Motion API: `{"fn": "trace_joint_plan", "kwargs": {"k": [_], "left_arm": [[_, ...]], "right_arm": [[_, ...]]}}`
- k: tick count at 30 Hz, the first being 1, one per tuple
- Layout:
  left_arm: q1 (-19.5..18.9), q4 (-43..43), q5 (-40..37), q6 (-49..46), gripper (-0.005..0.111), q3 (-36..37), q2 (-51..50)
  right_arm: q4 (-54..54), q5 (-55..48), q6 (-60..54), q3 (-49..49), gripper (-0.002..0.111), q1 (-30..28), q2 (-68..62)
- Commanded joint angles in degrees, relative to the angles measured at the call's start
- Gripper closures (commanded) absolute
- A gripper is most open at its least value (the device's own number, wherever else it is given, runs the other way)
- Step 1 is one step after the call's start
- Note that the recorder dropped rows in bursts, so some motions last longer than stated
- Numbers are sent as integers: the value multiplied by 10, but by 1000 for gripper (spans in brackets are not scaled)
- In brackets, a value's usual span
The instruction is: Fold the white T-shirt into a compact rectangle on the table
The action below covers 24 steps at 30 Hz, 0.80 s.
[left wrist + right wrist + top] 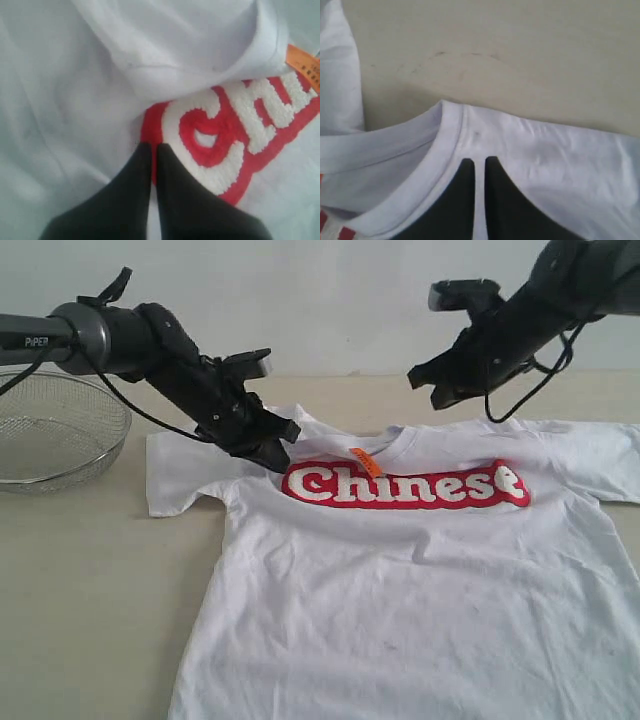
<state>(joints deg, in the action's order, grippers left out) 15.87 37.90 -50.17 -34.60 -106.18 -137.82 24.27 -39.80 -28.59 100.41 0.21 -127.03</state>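
Observation:
The white T-shirt (400, 580) lies spread on the table (90, 580) with its front up, showing red lettering (405, 485) and an orange tag (364, 461) at the collar. My left gripper (280, 452) is low at the shirt's left shoulder. In the left wrist view it (151, 146) is shut, its tips at the edge of the red lettering (225, 140), with a fold of white cloth (190, 55) just beyond. My right gripper (420, 376) hangs above the collar's far side. It (479, 160) is shut over the shoulder cloth beside the collar band (440, 145) and holds nothing.
A round wire-mesh basket (50, 430) stands at the far left edge, close behind the left arm. Bare tabletop (520, 55) runs behind the shirt. The shirt's right sleeve (610, 455) reaches the right edge of the exterior view.

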Motion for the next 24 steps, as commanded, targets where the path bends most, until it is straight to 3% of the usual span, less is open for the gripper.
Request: {"fn": "trace_joint_plan", "kwargs": {"k": [1,7,18,24], "left_arm": [[-2,-5,-22,-3,102,-3,2],[8,-25,-89,-20,102,-2,2],[42,-45,-77,-16,102,60,2],[42,-44,-103,-10,102,74,2]], "right_arm": [[-11,22,32,3,107,3,-35],[-11,32,33,3,107,3,-51],[-31,32,32,28,107,3,-93],[-133,16,130,87,107,3,-128]]}}
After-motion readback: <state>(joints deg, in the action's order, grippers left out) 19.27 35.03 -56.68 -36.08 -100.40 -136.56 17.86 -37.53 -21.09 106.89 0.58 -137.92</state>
